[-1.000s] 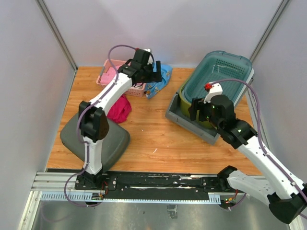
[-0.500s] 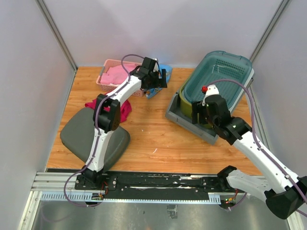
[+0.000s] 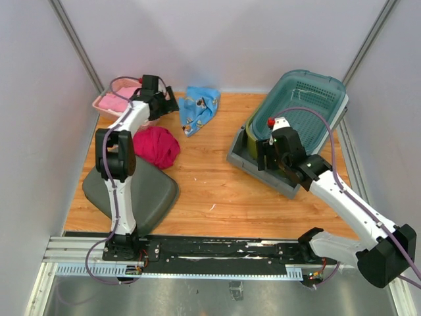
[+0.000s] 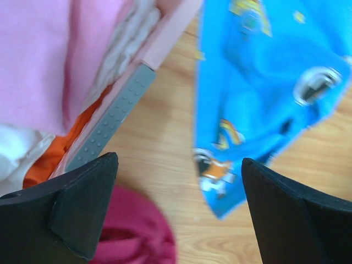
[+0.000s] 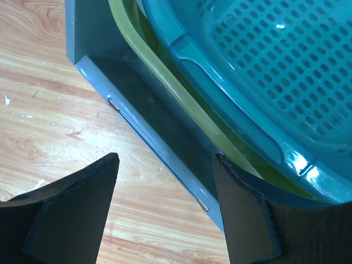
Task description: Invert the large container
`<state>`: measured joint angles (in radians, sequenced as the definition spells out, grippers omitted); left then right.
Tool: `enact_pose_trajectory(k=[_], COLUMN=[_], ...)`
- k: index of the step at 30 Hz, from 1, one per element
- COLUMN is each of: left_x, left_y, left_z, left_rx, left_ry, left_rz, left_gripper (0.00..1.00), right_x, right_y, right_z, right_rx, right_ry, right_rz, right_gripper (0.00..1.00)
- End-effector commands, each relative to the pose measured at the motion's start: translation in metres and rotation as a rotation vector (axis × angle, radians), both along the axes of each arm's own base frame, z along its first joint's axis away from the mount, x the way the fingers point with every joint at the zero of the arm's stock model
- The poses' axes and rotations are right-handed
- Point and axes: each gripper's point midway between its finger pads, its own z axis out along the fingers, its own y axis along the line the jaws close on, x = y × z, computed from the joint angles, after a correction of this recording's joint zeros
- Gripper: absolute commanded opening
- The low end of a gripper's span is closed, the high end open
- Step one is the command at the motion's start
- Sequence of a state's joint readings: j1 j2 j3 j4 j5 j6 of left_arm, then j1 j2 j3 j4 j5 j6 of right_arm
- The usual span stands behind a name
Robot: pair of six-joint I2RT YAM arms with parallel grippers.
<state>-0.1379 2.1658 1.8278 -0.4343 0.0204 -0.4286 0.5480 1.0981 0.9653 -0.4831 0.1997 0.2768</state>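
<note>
The large container (image 3: pixel 237 155) is filled by an olive-green bin (image 5: pixel 157 69) and a teal basket (image 3: pixel 302 105); only a narrow gap is left along its near wall. Bare table (image 3: pixel 210 172) is found beside it.

walls (image 3: pixel 230 39): plain pale grey | tabletop (image 3: pixel 210 178): light wood | near edge: metal rail (image 3: pixel 197 268)
</note>
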Motion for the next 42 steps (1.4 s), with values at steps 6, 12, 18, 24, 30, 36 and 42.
enact_pose_trajectory(k=[6, 12, 18, 24, 30, 36, 42], left_x=[-0.020, -0.053, -0.063, -0.011, 0.016, 0.004, -0.023], left_y=[-0.006, -0.098, -0.184, -0.221, -0.212, -0.183, -0.171], left_z=[0.087, 0.092, 0.066, 0.026, -0.010, -0.016, 0.013], left_rx=[0.103, 0.102, 0.050, 0.011, 0.021, 0.067, 0.120], left_ry=[-0.188, -0.194, -0.180, -0.189, -0.154, -0.136, -0.130], left_rz=[0.014, -0.192, -0.341, -0.348, -0.324, -0.319, -0.360], left_gripper=[0.99, 0.99, 0.99, 0.99, 0.99, 0.99, 0.99], right_x=[0.008, 0.005, 0.002, -0.008, -0.016, -0.014, -0.013], right_y=[0.001, -0.001, -0.003, -0.010, -0.018, -0.015, -0.011], right_z=[0.000, 0.005, 0.018, 0.020, 0.017, 0.017, 0.023], right_rx=[0.028, 0.038, 0.060, 0.064, 0.058, 0.057, 0.080], right_ry=[-0.011, -0.022, -0.054, -0.052, -0.044, -0.041, -0.052], right_rz=[-0.003, -0.006, -0.013, -0.033, -0.051, -0.044, -0.032], right_gripper=[0.71, 0.71, 0.71, 0.71, 0.71, 0.71, 0.70])
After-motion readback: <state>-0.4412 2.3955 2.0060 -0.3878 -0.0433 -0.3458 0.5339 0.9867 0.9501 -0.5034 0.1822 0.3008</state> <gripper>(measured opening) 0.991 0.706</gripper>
